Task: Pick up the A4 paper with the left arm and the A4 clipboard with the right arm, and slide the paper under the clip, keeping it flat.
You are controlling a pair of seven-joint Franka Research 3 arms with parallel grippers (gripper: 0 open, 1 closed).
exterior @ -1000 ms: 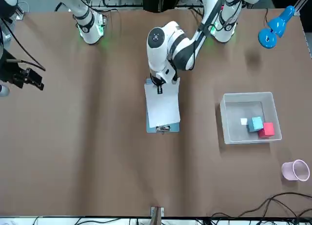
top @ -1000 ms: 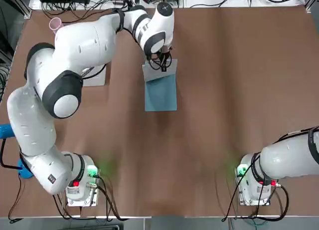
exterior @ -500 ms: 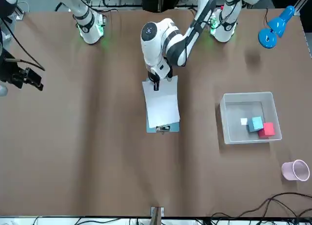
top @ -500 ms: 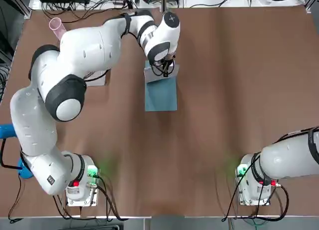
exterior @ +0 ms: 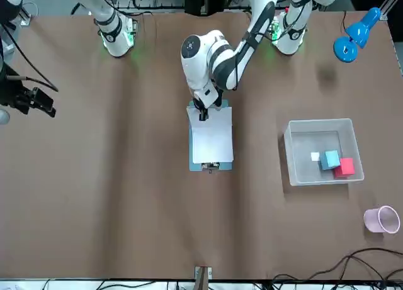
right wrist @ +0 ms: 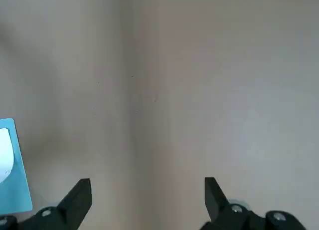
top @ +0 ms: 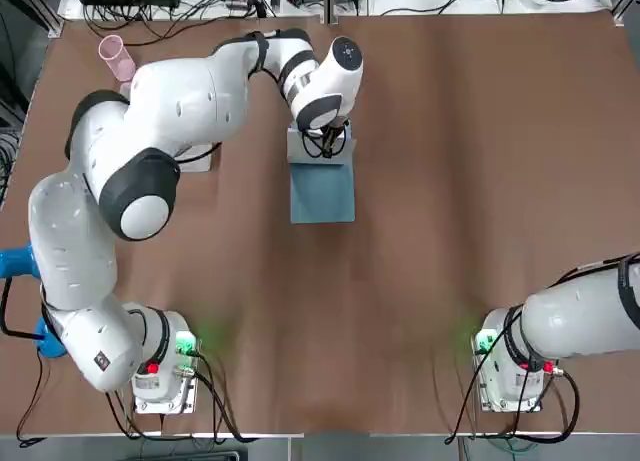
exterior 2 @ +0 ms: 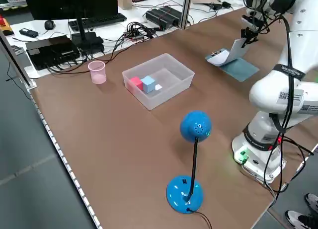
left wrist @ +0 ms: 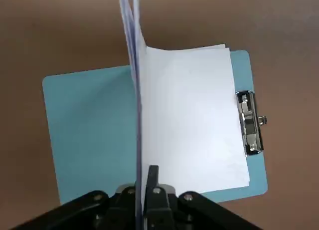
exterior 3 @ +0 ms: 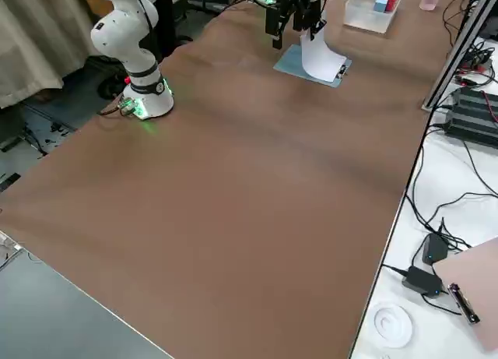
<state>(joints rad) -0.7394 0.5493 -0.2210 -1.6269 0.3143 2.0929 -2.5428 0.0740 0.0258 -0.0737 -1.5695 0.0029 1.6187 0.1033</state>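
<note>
The light-blue A4 clipboard [top: 322, 196] lies flat on the table's far middle, its clip [exterior: 210, 167] at the end away from the arms. The white A4 paper [exterior: 212, 139] covers most of the board. My left gripper [exterior: 203, 114] is shut on the paper's near edge and holds that edge lifted, so the sheet curves down to the board. In the left wrist view the paper [left wrist: 194, 130] reaches the clip [left wrist: 249, 122]; I cannot tell whether it is under it. My right gripper [right wrist: 146, 190] stands open and empty, off to the robot's right over bare table.
A clear plastic box [exterior: 318, 123] with small coloured cubes sits to the robot's left of the board. A pink cup [exterior: 381, 219] stands beyond it. A blue desk lamp [exterior: 352, 38] is by the left arm's base. Cables run along the table's far edge.
The left wrist has swung slightly while holding the paper. The sheet, skewed a second ago, now lies squarer over the board. The right arm has not moved.
</note>
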